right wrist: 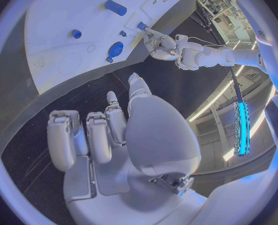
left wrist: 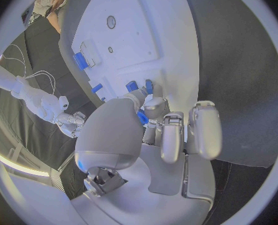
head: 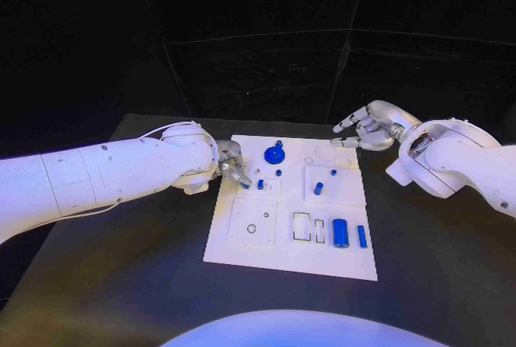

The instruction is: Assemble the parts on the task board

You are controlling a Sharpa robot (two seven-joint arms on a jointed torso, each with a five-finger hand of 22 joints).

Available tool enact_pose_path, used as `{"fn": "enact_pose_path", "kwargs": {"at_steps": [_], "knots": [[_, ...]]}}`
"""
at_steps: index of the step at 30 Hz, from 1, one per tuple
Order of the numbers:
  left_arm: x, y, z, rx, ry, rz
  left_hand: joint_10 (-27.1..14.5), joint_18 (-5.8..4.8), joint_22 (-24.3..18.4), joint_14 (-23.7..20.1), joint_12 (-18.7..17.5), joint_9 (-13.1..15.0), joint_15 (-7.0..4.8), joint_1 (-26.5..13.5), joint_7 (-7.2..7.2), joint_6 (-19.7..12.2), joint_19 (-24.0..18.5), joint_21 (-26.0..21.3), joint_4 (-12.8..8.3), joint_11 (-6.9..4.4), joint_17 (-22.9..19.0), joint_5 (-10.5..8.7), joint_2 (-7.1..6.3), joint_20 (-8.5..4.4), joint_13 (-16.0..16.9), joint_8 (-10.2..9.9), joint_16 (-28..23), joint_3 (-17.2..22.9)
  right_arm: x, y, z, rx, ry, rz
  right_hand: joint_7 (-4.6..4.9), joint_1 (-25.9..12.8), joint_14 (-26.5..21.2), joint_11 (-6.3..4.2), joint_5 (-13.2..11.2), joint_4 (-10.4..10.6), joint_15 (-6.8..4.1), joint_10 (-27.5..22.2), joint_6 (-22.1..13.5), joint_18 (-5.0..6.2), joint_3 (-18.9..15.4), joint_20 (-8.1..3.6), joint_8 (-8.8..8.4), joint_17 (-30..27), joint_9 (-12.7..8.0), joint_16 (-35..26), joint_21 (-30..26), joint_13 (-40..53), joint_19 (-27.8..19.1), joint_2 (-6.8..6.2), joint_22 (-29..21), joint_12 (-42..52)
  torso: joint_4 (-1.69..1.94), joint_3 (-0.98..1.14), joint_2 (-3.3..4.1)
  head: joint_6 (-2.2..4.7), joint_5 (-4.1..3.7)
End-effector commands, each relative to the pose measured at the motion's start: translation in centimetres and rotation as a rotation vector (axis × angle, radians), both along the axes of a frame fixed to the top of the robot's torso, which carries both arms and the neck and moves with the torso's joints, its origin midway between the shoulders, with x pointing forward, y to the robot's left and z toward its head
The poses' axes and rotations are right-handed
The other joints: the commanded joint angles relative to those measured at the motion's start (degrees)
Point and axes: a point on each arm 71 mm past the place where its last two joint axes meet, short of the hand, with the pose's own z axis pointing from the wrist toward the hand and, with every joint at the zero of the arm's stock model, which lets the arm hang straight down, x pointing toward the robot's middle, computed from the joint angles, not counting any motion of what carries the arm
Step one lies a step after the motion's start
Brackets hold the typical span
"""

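Observation:
The white task board (head: 242,246) lies mid-table. My left hand (head: 229,168) hovers at its far left edge and pinches a small blue part (left wrist: 141,117) between thumb and finger, just over the board (left wrist: 145,30). Beside it lie a small blue peg (head: 260,184) and a round blue knob (head: 275,154). My right hand (head: 365,130) hangs beyond the board's far right corner, fingers apart, holding nothing. The right wrist view shows my right hand (right wrist: 108,135), the board (right wrist: 58,15), the knob (right wrist: 115,50) and my left hand (right wrist: 158,41).
More blue parts lie on the board: a short peg (head: 318,188), a tiny piece (head: 333,172), a thick cylinder (head: 341,233) and a thin bar (head: 362,236) near the right edge. Black table (head: 129,287) surrounds the board.

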Motion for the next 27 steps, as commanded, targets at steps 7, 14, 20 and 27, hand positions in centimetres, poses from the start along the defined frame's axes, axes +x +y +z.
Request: {"fn": "enact_pose_path", "kwargs": {"at_steps": [7, 14, 20, 27], "knots": [[-0.36, -0.2, -0.42, 0.029, 0.035, -0.026, 0.3, 0.43, -0.1, 5.9, -0.1, 0.2, -0.28, 0.5, -0.59, 0.3, 0.1, 0.0, -5.1, 0.02, 15.1, 0.37, -0.17, -0.37, -0.1, 0.2, 0.2, 5.3, 0.0, 0.1, 0.14, 0.003, -0.003, 0.01, -0.1, 0.2, 5.6, -0.03, 0.2, 0.1, -0.31, -0.2, -0.4, 0.24, -0.6, -0.33, 0.17, 14.0, 0.0, -0.1, -0.2, 3.7, 4.3, 0.43, 12.6, -0.3, -0.05, 0.01, 0.01, -0.12, 0.13], [-0.17, -0.29, -0.47, 0.032, 0.036, -0.024, 0.6, 0.41, 0.0, 5.9, 0.1, 0.5, -0.26, -2.2, -0.71, 1.0, 0.1, 0.0, -3.7, 0.01, 15.1, 0.31, -0.79, -0.35, 0.1, 0.8, 0.2, 5.0, 0.0, 0.15, 0.14, 0.003, -0.004, 0.011, -0.1, 0.2, 5.6, -0.03, 0.2, 0.1, -0.31, -0.2, -0.4, 0.24, -0.6, -0.33, 0.17, 14.0, 0.0, -0.1, -0.2, 3.7, 4.3, 0.43, 12.6, -0.3, -0.02, 0.05, 0.0, -0.21, 0.13], [0.05, -0.54, -0.54, 0.036, 0.04, -0.027, 0.9, 0.44, -0.1, 5.9, 0.6, 0.8, -0.39, -7.1, -0.9, 1.7, 0.1, -0.1, -0.6, -0.11, 15.1, 0.33, -1.46, -0.43, 0.5, 1.3, 0.2, 2.5, 0.0, 0.19, 0.15, 0.004, -0.004, 0.011, -0.1, 0.2, 5.6, -0.03, 0.2, 0.1, -0.31, -0.2, -0.4, 0.24, -0.6, -0.33, 0.17, 14.0, 0.0, -0.1, -0.2, 3.7, 4.3, 0.43, 12.6, -0.3, -0.06, 0.04, 0.01, -0.31, 0.13], [0.3, -0.74, -0.62, 0.042, 0.045, -0.029, 0.9, 0.42, 0.0, 5.9, 0.9, 1.1, -0.55, -9.6, -1.1, 2.2, 0.2, -0.1, 0.8, -0.29, 15.1, 0.32, -2.19, -0.56, 0.8, 1.9, 0.2, 0.0, -0.03, 0.19, 0.16, 0.004, -0.005, 0.011, -0.1, 0.2, 5.6, -0.03, 0.2, 0.1, -0.31, -0.2, -0.4, 0.24, -0.6, -0.33, 0.17, 14.0, 0.0, -0.1, -0.2, 3.7, 4.3, 0.43, 12.6, -0.3, -0.08, 0.06, 0.0, -0.4, 0.0]]}}
